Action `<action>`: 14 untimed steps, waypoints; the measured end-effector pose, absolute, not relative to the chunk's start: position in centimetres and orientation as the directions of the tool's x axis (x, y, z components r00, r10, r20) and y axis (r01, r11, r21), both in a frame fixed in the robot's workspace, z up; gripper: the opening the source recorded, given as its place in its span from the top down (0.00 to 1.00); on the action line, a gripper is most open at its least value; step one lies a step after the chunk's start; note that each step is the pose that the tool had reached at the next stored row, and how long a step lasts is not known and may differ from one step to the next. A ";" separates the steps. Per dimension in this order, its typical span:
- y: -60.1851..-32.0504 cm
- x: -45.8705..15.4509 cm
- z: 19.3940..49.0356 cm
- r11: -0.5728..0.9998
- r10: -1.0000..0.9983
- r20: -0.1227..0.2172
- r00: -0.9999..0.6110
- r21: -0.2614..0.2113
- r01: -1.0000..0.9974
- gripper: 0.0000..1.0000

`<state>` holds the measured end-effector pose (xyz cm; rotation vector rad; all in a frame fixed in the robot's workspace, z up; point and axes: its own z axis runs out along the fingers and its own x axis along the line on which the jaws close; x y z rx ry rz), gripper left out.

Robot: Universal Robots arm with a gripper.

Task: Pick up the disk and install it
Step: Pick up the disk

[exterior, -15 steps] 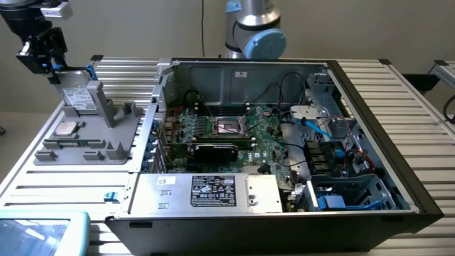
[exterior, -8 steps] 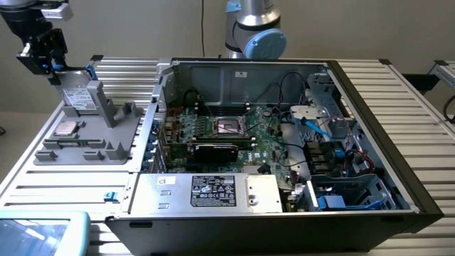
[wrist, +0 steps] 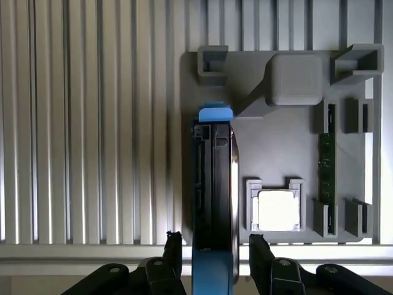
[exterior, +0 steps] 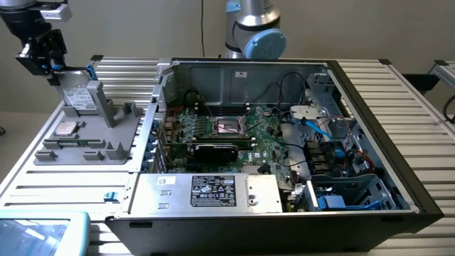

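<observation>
Black pincer (wrist: 212, 255) straddles the disk (wrist: 215, 196), its label edge-on.

I saw a grey fixture tray (exterior: 106, 152) on the slatted table (exterior: 398, 96), w/ a square CPU chip (exterior: 67, 127) and a green RAM stick (wrist: 326, 161) in its slots. Beside it, the open PC case (exterior: 284, 160): motherboard (exterior: 235, 133) w/ CPU socket, PSU (exterior: 206, 192) near the front.
</observation>
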<state>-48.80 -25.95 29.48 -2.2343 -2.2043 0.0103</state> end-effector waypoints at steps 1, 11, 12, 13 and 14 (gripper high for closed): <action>-25.9 -48.8 29.4 -0.013 1.000 -0.003 0.013 -0.007 1.000 0.44; -25.9 -48.8 29.2 -0.013 1.000 -0.004 0.013 -0.007 1.000 0.53; -25.9 -48.8 29.2 -0.013 1.000 -0.004 0.013 -0.007 1.000 0.53; -25.9 -48.8 29.2 -0.013 1.000 -0.005 0.013 -0.007 1.000 0.60; -25.9 -48.8 29.2 -0.013 1.000 -0.005 0.013 -0.007 1.000 0.60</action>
